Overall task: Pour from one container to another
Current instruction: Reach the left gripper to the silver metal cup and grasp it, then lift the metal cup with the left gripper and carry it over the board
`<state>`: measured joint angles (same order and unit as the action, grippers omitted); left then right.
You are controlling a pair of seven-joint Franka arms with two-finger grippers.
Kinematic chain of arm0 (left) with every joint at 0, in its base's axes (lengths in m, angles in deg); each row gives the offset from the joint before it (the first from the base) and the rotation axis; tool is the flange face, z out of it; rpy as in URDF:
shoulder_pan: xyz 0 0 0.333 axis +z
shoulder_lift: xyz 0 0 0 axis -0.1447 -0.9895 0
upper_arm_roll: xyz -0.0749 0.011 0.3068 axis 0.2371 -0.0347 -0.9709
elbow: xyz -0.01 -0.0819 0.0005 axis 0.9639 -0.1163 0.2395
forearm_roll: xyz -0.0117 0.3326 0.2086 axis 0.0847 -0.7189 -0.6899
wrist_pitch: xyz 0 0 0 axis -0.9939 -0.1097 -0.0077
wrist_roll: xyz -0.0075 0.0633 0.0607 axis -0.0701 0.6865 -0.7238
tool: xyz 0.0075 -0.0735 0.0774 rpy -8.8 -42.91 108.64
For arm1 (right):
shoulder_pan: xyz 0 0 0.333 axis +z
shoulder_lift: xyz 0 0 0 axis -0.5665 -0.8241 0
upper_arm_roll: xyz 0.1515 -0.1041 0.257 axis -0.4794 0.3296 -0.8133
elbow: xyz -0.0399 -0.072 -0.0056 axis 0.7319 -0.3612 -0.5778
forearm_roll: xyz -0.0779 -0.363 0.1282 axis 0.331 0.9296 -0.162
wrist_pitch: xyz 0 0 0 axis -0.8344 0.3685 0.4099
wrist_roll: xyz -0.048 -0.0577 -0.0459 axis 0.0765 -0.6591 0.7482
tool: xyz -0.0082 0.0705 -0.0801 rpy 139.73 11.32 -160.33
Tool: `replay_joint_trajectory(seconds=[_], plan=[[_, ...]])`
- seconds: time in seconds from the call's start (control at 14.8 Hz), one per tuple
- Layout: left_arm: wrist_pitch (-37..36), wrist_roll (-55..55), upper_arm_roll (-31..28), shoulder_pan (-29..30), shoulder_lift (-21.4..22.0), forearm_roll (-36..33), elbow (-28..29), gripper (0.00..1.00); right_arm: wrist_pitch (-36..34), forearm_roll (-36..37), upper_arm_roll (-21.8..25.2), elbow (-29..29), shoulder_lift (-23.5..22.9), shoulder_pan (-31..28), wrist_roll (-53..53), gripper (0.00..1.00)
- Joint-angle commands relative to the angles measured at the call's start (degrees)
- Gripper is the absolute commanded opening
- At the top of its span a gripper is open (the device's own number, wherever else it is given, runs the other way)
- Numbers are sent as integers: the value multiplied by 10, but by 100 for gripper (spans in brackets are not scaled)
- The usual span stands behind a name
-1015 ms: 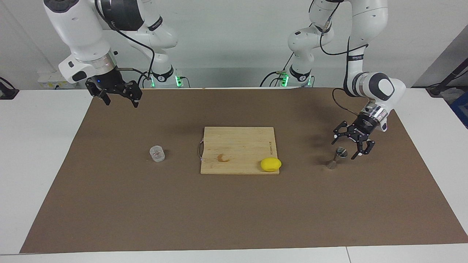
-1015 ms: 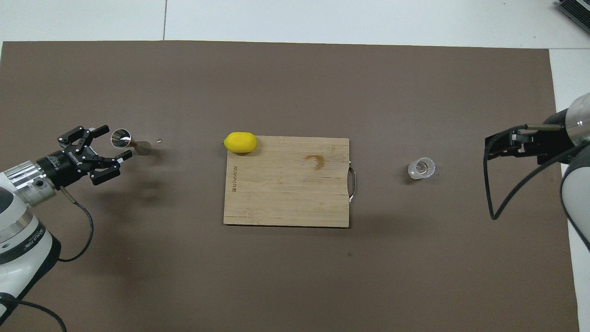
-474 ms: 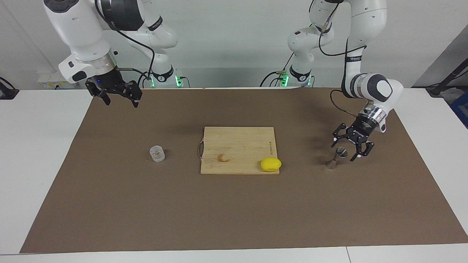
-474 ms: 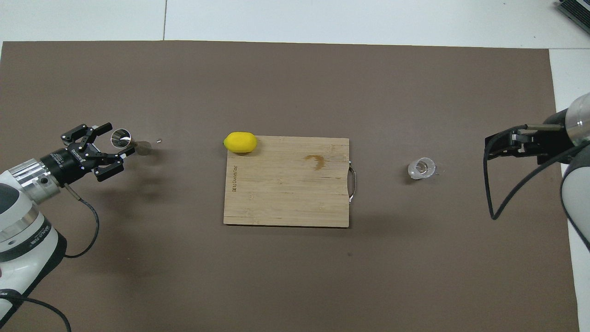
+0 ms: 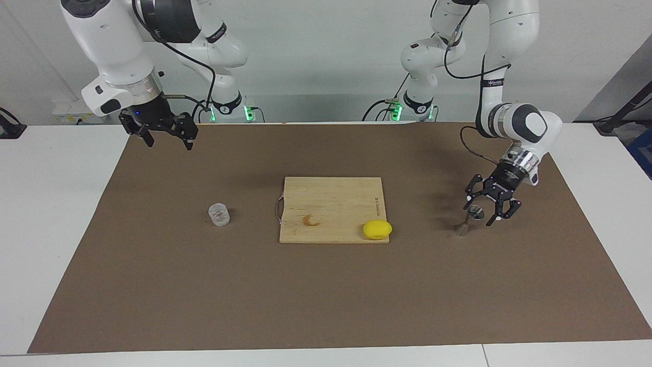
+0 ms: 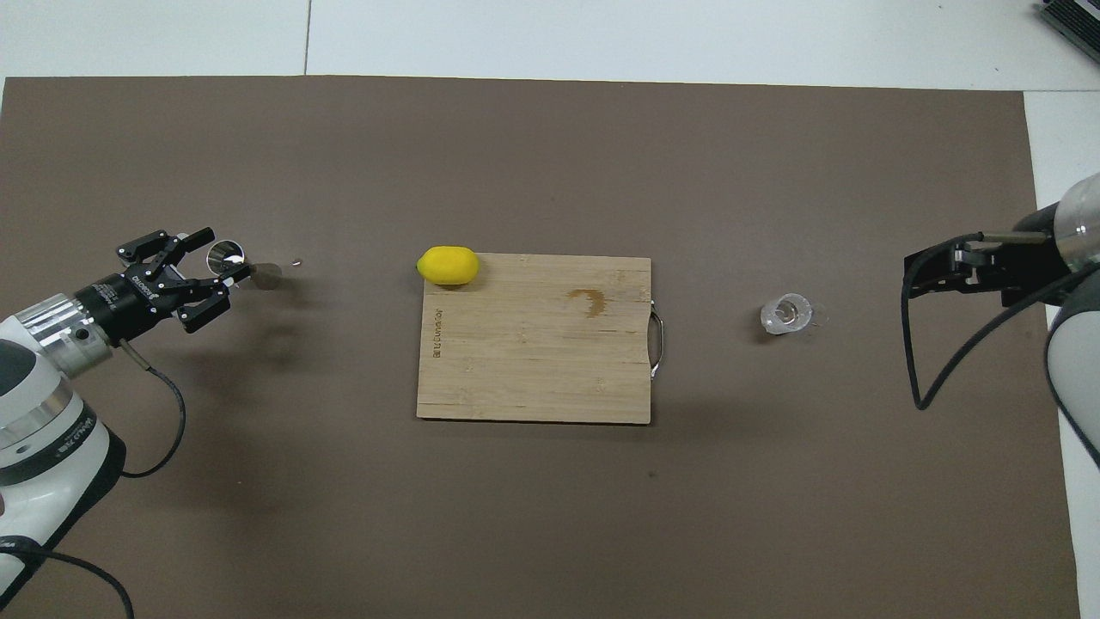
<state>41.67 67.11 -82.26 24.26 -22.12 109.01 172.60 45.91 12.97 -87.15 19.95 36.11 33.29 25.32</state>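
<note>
Brown matting [image 5: 326,295] covers most of the white worktop [image 5: 56,214]. At its middle lies a bamboo cutting board [image 5: 331,206] with a wire handle at the right arm's end. A yellow lemon [image 5: 377,229] sits on the board's corner farthest from the robots, toward the left arm's end. The left pincer [image 5: 481,211] is low at the upper cone of the steel jigger [image 5: 468,220], which stands on the matting at the left arm's end; its fingers sit on either side of the rim, but whether they grip it I cannot tell. The right pincer [image 5: 166,140] waits raised and spread over the matting at the right arm's end. The clear glass cup [image 5: 219,214] stands alone between the board and the right arm's end.
</note>
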Motion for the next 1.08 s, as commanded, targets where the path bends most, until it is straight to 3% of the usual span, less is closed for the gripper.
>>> replay_joint_trajectory(seconds=[0.0,0.07,0.34,0.61,1.02], plan=[[11,-6,-4,-10,-9,14,-8,44,-4,-9,-3,5,8,-8,10,100],[11,-7,-4,-10,-9,14,-8,0,-4,-9,-3,5,8,-8,10,100],[-4,-1,-2,-11,-10,13,-20,0,-4,-9,-3,4,8,-8,10,100],[-69,12,8,-12,-7,7,-46,0,-4,-9,-3,5,8,-8,10,100],[-65,45,45,-44,10,-11,-74,0,-4,-9,-3,5,8,-8,10,100]])
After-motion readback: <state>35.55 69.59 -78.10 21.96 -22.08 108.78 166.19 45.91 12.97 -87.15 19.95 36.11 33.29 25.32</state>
